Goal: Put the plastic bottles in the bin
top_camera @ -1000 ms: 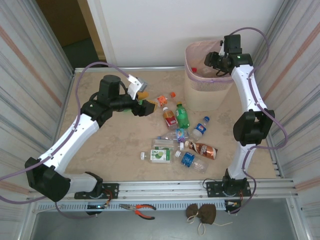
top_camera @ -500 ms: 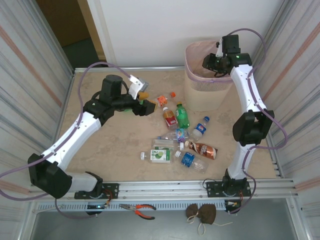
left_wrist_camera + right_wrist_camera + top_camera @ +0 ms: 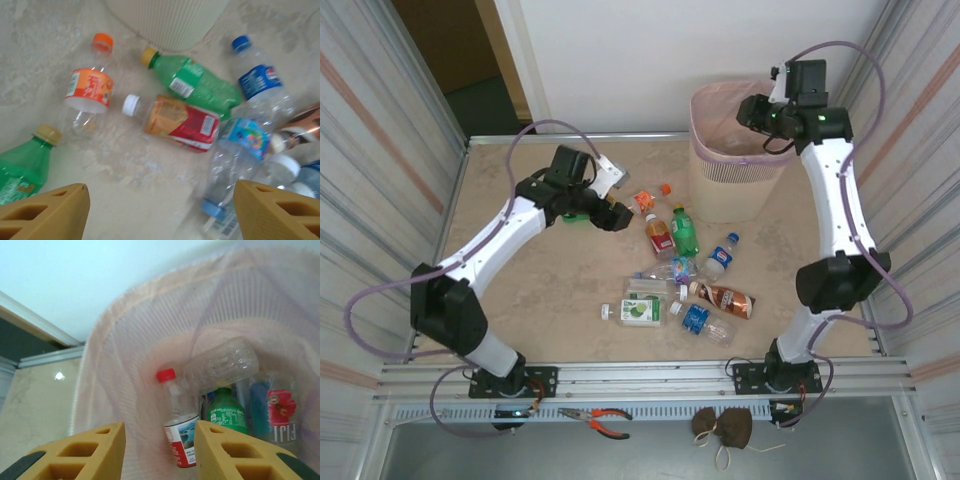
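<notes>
The left gripper [image 3: 160, 195] is held released above crumpled plastic bottles [image 3: 182, 122]; the right gripper [image 3: 159, 437], released, above the pink-lined ribbed bin [image 3: 115, 365].

Plastic bottles [image 3: 685, 232] on table [image 3: 535, 295], bin [image 3: 720, 195] behind.

Bare table [image 3: 550, 300] is left wide open on the left, but the middle is crowded by plastic bottles [image 3: 665, 240] lying touching or just beside one another, with only narrow gaps between. At the far right the way is blocked by the bin [image 3: 720, 190], its mouth overhung by the right gripper [image 3: 752, 112].
</notes>
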Robot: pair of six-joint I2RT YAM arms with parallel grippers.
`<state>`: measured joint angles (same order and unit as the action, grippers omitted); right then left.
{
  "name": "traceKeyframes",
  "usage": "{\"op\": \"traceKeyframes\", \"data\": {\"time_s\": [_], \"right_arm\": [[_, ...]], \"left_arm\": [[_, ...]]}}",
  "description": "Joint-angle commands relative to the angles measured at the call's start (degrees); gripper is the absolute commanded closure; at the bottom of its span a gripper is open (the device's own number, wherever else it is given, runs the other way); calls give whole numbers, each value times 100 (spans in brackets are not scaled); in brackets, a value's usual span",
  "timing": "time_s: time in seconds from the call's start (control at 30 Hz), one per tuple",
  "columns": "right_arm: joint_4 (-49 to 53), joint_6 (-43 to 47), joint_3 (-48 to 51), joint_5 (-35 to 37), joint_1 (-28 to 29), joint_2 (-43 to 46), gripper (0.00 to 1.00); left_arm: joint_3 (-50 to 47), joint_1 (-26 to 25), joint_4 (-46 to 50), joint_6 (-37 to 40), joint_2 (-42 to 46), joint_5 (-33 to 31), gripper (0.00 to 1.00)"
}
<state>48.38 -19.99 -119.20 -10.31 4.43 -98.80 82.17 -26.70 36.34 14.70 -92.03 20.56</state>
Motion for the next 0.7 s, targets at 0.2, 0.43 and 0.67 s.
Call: {"op": "traceKeyframes", "data": {"time_s": [0.2, 0.43, 0.67], "right_arm": [[-194, 115, 667, -23, -425, 974, 60], [-351, 61, 1130, -204, -763, 1374, 59], [-435, -31, 1568, -310, -886, 1518, 59]], "left_arm": [[1303, 676, 1532, 2103, -1407, -1125, 23], [1510, 1260, 1229, 2839, -2018, -1016, 18], [1915, 1474, 1242, 3181, -2604, -577, 15]]}}
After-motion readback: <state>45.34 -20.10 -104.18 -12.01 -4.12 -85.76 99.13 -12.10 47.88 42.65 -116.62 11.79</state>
